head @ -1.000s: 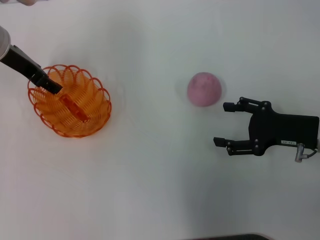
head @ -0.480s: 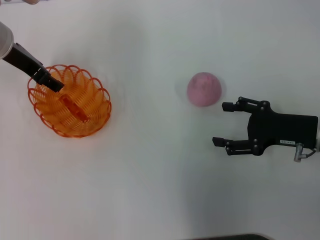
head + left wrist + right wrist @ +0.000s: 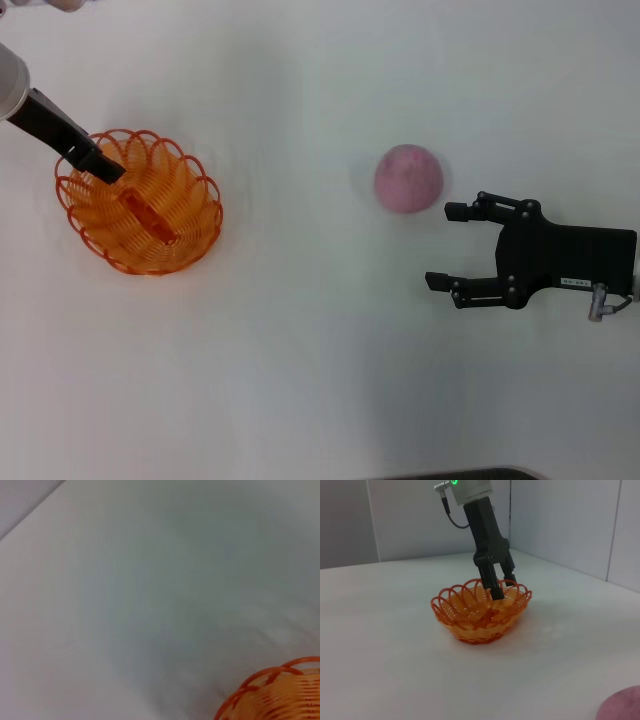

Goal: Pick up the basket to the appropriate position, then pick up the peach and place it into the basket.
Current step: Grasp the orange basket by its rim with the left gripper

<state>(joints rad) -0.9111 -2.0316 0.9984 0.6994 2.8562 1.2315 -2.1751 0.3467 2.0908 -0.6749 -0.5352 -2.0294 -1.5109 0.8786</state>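
basket [image 3: 140,213] stands on the white table [image 3: 300,350] at the robot's left side, flat on its base, and in the right wrist view it does not look lifted. the left gripper [image 3: 498,586] comes down over the far rim of the basket: one finger goes inside the bowl, the other finger stays outside behind the scalloped wire loops, so the rim is between them. the fingers are still wide apart with the rim between, so they do not press the rim yet and are only around it. the left wrist view shows only a piece of the orange rim and bare table.

peach [image 3: 408,178] lies on the table well apart from the basket, at the robot's right side. the right gripper [image 3: 446,247] rests low beside it with its fingers spread wide and holding nothing; one fingertip is just beside the peach but does not touch it, as far as i can see.

in my judgement the task is at its first part. the basket is not yet carried to its place, or it is just at the grasp. the whole second part is left: to take the peach and to put it into the basket.
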